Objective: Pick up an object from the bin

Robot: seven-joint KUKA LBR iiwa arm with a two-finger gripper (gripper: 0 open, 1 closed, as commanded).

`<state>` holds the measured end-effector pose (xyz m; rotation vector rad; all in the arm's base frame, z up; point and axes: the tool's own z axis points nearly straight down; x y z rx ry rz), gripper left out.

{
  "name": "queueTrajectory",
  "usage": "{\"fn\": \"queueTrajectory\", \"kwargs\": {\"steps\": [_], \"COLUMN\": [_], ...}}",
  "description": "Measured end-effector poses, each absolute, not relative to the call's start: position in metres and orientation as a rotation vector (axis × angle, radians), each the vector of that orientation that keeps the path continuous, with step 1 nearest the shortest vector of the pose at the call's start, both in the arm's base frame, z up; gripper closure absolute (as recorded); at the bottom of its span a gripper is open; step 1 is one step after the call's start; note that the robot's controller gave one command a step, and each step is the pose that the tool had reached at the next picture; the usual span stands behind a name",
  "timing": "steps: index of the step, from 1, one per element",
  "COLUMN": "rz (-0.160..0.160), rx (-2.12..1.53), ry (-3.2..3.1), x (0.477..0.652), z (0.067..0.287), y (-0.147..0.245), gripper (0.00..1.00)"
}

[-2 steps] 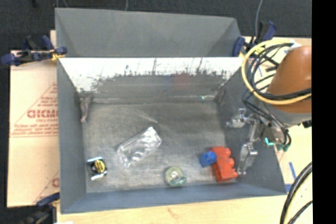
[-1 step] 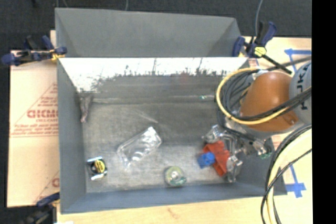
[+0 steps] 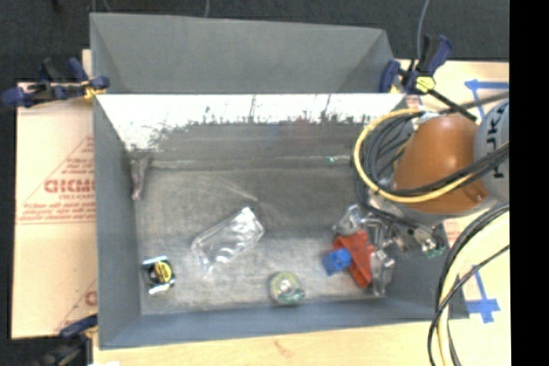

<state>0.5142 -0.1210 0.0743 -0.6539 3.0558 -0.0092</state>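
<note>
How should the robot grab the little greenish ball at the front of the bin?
Probably across the widest middle of the ball, coming straight down from above. It is round and lies alone, but the front wall of the bin is close, so squeezing left-to-right leaves more room.

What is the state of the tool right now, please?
Tool: cannot be told, open or closed. It is low at the right end of the bin, against a red and blue object.

Your arm point(image 3: 496, 137) enters from the right, its orange wrist cover point(image 3: 437, 163) ringed by looping yellow and black cables point(image 3: 367, 152), with the gripper point(image 3: 373, 257) pointing down just below.
</note>
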Motion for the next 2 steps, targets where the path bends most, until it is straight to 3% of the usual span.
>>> {"fn": "queueTrajectory", "kwargs": {"steps": [1, 2], "rz": [-0.008, -0.002], "rx": [-0.935, -1.729], "ry": [2.988, 2.619], "x": [0.536, 0.536], "z": [0.236, 0.215], "y": [-0.089, -0.103], "gripper": [1.0, 1.0]}}
